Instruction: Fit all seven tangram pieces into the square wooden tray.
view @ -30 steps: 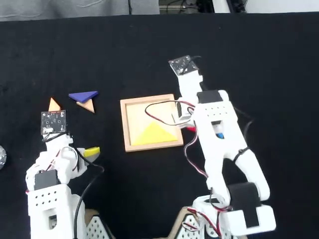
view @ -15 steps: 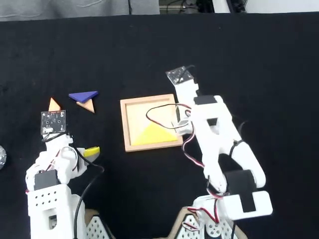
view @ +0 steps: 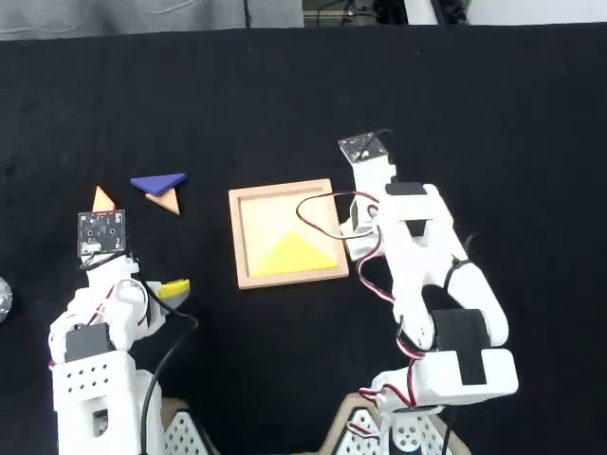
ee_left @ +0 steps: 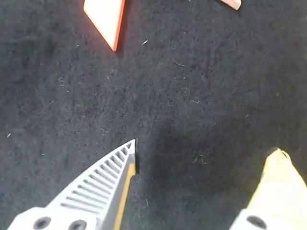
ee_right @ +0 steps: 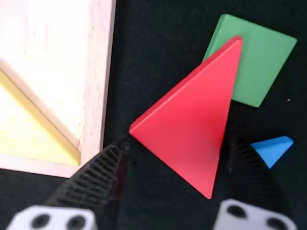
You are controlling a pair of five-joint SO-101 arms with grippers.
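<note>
Fingers (ee_right: 96, 177) of my right gripper (ee_right: 178, 143) stand wide, one on each side of the flat red wooden triangle (ee_right: 192, 129), their tips close to its edges but not closed on it. That red triangle lies on the black cloth-covered table (view: 493, 95) just beside the outer rim of the square wooden tray (ee_right: 98, 72). One of its corners overlaps the green wooden square (ee_right: 261, 62), and a small light-blue triangle (ee_right: 271, 148) sits near one of my fingertips. Inside the tray, the large yellow triangle (view: 294, 256) lies flat with its long side along the wall nearest my bases, and the rest of the floor is bare wood. My left gripper (ee_left: 205, 146) hangs over the cloth well apart from the tray, its grey and yellow fingers (ee_left: 110, 182) spread wide with only cloth between them. Beyond it lies the small orange triangle (view: 102, 199), and near that a dark blue piece (view: 158, 182) touches a pale tan triangle (view: 167, 201). The small square board (view: 363, 147) on my right wrist bears specks too small to read.
</note>
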